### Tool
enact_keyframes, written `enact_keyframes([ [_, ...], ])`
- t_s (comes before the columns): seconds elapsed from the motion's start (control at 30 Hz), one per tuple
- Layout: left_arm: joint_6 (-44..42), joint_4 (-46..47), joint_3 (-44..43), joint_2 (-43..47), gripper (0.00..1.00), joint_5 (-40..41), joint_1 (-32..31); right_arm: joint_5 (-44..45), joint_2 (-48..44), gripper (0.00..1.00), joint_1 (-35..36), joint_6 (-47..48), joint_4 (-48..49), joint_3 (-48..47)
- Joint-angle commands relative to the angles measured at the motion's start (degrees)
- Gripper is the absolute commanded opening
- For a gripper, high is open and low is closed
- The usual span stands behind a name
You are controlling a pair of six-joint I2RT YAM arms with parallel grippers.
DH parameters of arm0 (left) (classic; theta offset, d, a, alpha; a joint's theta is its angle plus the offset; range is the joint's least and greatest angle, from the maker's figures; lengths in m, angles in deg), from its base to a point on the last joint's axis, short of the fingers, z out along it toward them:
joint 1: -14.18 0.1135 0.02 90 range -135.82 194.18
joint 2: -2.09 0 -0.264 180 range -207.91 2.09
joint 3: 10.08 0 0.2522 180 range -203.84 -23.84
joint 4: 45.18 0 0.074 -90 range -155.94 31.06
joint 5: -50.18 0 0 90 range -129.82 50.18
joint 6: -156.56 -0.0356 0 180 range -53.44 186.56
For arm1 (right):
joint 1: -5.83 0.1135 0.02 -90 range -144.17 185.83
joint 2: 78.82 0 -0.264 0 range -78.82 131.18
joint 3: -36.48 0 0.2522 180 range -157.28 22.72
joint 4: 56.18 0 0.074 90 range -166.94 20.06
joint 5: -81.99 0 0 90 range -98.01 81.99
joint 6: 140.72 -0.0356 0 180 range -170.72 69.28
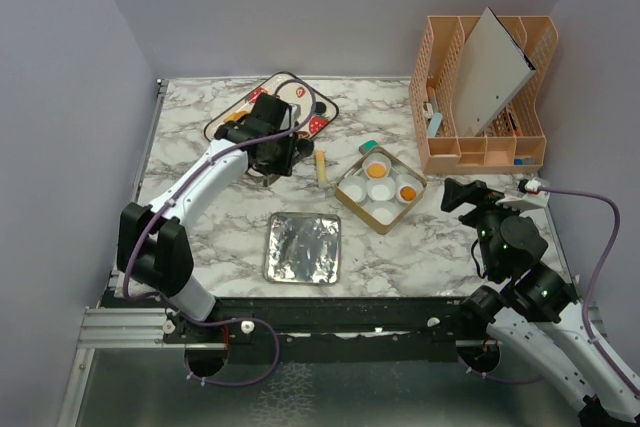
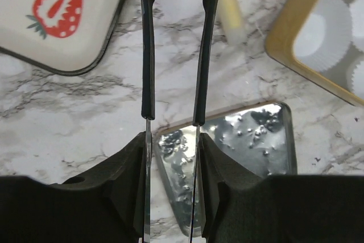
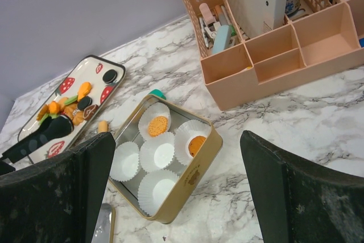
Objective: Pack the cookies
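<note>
Sitting in tin [image 3: 190, 180] cups [image 3: 157, 153]: apparently two orange cookies [image 3: 158, 125].

Loose: cookies [image 3: 84, 89], small flat discs in orange, black and brown, lie clustered on the strawberry-print tray [image 3: 85, 72].
Packed: two orange cookies [image 3: 157, 125], each lying flat in its own white paper cup [image 3: 145, 116], sit in neighbouring cups inside the gold tin [image 3: 196, 183].
</note>
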Motion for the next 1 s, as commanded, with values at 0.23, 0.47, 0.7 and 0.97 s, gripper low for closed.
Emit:
enact_keyframes([
  [0.23,0.7,-1.0,-7.0,-1.0,0.21,-2.5,-14.9,0.1,0.0,1.00,-0.4,0.3,0.0,-1.0],
  [0.47,1.0,-1.3,-10.3,-4.9,0.22,-1.9,-21.2,0.1,0.0,1.00,-0.4,0.3,0.0,-0.8],
  [0.7,0.7,-1.6,-13.3,-9.7,0.23,-0.9,-25.5,0.4,-0.1,1.00,-0.4,0.3,-0.1,-1.0],
  [0.97,0.2,-2.4,-16.1,-13.9,0.24,0.0,-27.6,0.4,-0.3,1.00,-0.4,0.2,-0.3,-0.9],
])
